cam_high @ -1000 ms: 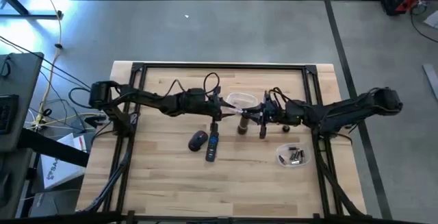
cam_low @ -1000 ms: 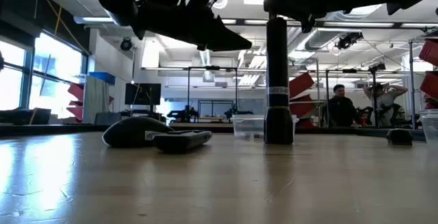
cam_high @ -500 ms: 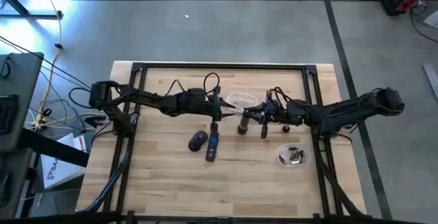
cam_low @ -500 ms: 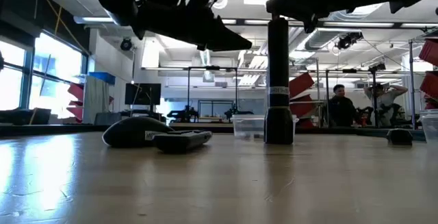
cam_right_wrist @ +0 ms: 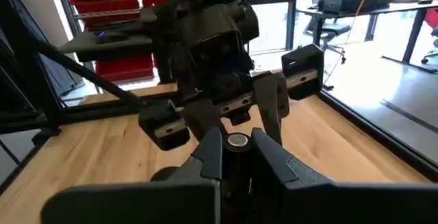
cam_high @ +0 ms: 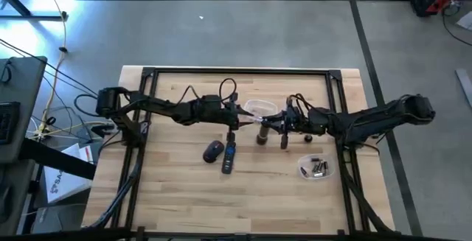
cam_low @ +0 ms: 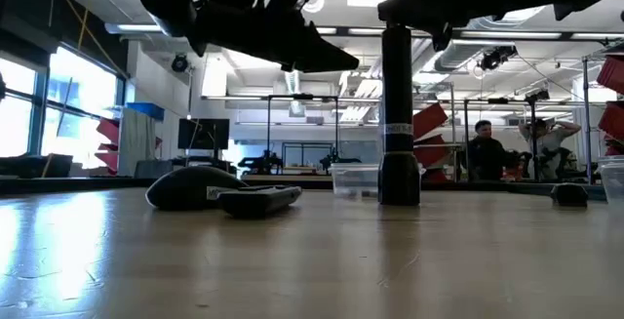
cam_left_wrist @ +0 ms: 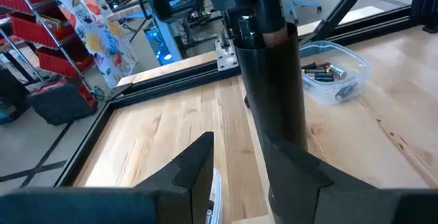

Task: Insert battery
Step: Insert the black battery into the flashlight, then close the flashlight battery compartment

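A: The right gripper (cam_right_wrist: pixel 229 157) had its jaws clamped on the flashlight (cam_low: pixel 398 114), upright on the worktop (cam_high: pixel 177 197). The left gripper (cam_left_wrist: pixel 239 176) stood just beside it, jaws apart, empty.

B: Risk?

A: I judged a tilted tube could jam any cell. The batteries (cam_high: pixel 318 168) lay in their tub, well apart.

Computer mouse (cam_high: pixel 213 150): dark, lying on the wooden tabletop (cam_high: pixel 177 197) near its middle, just beside the remote.
Remote control (cam_high: pixel 228 157): dark and slim, lying flat, its length running from the far edge toward the near edge.
Empty clear tub (cam_high: pixel 256 109): toward the far edge, near the middle.
People (cam_low: pixel 485 150): two figures in the room beyond the tabletop's far edge, seen in the low view.
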You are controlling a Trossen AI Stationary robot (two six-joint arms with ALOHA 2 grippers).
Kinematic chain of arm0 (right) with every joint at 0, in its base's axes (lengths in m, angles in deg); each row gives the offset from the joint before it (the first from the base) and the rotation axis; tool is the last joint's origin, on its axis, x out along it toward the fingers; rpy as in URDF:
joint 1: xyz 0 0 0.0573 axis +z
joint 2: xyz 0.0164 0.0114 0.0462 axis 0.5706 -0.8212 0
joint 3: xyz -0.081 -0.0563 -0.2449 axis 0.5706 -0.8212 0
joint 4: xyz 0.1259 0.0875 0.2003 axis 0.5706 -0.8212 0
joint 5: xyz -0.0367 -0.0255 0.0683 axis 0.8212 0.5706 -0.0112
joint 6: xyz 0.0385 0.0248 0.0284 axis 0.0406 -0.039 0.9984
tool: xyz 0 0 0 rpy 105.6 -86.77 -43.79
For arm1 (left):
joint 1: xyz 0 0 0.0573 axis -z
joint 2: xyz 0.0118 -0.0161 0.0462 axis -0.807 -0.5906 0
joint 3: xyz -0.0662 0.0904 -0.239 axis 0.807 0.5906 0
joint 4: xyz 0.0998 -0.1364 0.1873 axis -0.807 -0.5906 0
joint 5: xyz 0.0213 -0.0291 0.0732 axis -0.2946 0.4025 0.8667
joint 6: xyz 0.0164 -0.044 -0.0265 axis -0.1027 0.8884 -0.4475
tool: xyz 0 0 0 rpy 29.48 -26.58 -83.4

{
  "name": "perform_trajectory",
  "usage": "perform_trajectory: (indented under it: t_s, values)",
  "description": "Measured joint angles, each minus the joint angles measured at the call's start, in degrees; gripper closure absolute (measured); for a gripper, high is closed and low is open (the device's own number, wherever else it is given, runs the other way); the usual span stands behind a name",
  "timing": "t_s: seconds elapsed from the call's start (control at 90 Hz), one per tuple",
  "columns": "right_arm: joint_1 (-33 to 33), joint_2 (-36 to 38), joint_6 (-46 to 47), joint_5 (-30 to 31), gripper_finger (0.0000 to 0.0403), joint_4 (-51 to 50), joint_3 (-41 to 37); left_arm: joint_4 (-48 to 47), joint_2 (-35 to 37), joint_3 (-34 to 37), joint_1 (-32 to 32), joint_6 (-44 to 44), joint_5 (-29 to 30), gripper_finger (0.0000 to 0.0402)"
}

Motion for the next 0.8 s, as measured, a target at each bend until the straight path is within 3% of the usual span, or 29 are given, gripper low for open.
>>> perform_trajectory:
  t_s: [0.178,0.456,0.8]
  values:
    - [0.0,0.02,0.0,0.0,0.0387,-0.82,0.0,0.0,0.0,0.0,0.01,0.0,0.08,0.0291]
    - [0.0,0.04,0.16,0.13,0.0311,-0.85,0.0,0.01,0.0,0.0,0.0,0.02,0.1,0.0291]
    - [0.09,1.65,-2.78,-0.05,0.0302,1.63,0.0,-0.14,0.0,0.0,0.01,0.41,0.09,0.0291]
